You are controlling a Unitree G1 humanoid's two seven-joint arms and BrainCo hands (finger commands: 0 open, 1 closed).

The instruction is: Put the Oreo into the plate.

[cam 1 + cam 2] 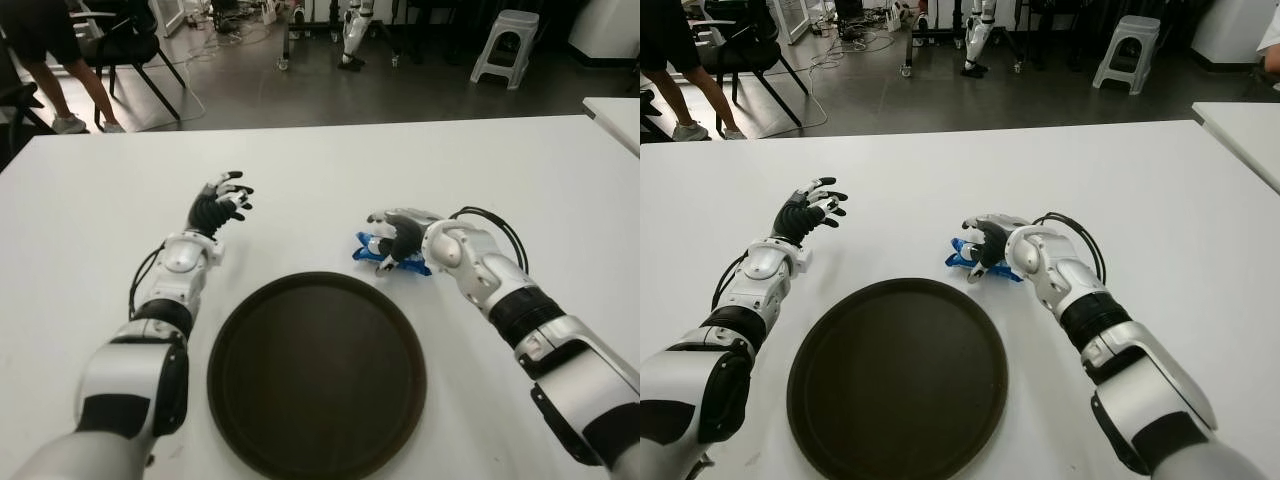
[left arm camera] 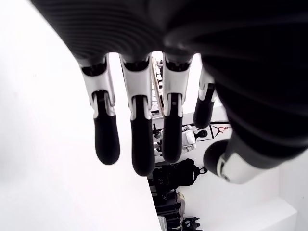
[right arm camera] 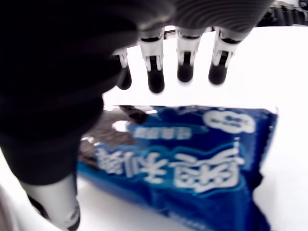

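Your right robot hand [image 1: 398,240] sat over the Oreo [image 1: 385,252], a blue glossy film packet lying flat on the white tabletop [image 1: 330,170], just beyond the far right rim of the plate [image 1: 316,372]. In the right wrist view its fingers [image 3: 186,67] were extended above the packet with the thumb low beside it; contact looked likely, but no closed grip was visible, so I logged it as holding nothing. Your left robot hand [image 1: 222,206] showed to the far left of the plate, fingers spread and empty. Risks as judged: the slick, crinkly wrapper could skid on the smooth tabletop under pressing fingers, or fold and slip from a shallow pinch; a hard squeeze could crush the biscuits inside. The plate was dark, round and matte with a shallow raised rim, which a low carry could catch.
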